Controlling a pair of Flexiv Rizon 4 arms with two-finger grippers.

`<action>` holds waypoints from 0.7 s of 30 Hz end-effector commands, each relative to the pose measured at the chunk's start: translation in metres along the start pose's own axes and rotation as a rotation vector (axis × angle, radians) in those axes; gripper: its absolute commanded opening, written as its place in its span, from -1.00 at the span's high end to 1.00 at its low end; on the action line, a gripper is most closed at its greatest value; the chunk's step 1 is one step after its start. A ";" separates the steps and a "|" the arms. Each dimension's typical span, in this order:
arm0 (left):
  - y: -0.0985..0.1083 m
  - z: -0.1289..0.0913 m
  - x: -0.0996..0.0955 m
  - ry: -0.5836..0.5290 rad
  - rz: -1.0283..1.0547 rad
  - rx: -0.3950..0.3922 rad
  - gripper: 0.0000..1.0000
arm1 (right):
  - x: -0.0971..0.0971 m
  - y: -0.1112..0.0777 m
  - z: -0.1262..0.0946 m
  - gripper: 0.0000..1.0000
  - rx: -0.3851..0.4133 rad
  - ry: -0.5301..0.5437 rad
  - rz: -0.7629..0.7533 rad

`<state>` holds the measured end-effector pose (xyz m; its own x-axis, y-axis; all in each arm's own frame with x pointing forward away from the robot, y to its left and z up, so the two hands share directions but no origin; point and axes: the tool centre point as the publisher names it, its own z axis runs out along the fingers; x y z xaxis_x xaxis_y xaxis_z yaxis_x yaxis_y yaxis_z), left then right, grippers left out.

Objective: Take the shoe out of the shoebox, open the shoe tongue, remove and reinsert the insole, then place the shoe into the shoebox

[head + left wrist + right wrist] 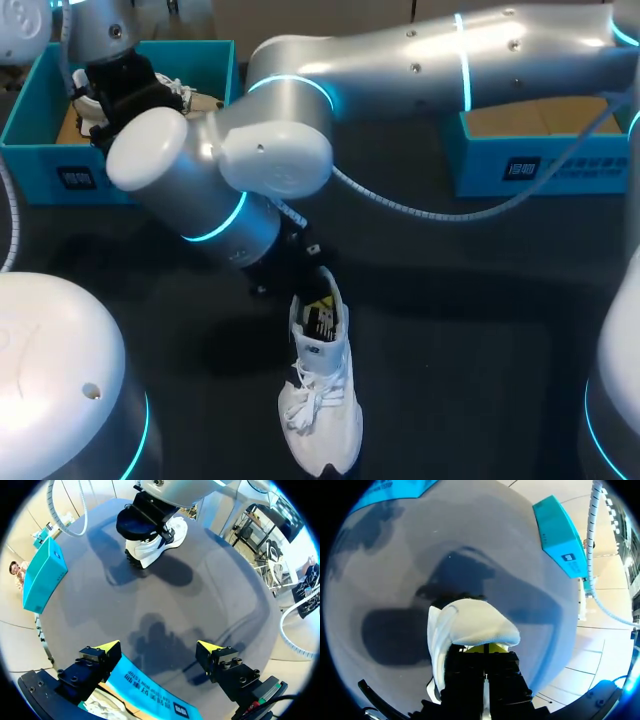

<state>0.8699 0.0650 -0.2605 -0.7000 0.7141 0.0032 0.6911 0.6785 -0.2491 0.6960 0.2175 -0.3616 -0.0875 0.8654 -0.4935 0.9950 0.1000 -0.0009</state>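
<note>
Shoe (322, 400) is out by the table's (480, 330) front edge, right gripper (322, 316) inside it (can't tell its grip), left gripper (159, 648) spread wide, insole bit pending

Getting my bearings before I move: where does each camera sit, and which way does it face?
Head view: above and behind, looking down on the table; left arm and right arm show.
Left wrist view: over the shoebox, facing across to the shoe; open left gripper shows.
Right wrist view: above the shoe's heel; right gripper shows.
All share the shoe.
</note>
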 end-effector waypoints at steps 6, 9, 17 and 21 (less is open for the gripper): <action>0.000 0.000 0.001 0.000 0.000 -0.002 -1.00 | 0.001 -0.008 0.017 1.00 0.003 -0.015 0.174; 0.000 0.000 0.001 0.000 0.000 -0.002 -1.00 | 0.004 -0.008 0.026 1.00 0.013 -0.013 0.180; 0.000 0.000 0.001 0.000 0.000 -0.002 -1.00 | 0.016 -0.007 0.041 1.00 0.001 0.039 0.174; 0.000 0.000 0.001 0.000 0.000 -0.002 -1.00 | 0.020 -0.006 0.044 1.00 0.001 0.095 0.173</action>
<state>0.8698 0.0650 -0.2605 -0.7000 0.7141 0.0032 0.6911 0.6785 -0.2491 0.6953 0.2180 -0.4020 -0.0863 0.8944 -0.4388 0.9956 0.0939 -0.0044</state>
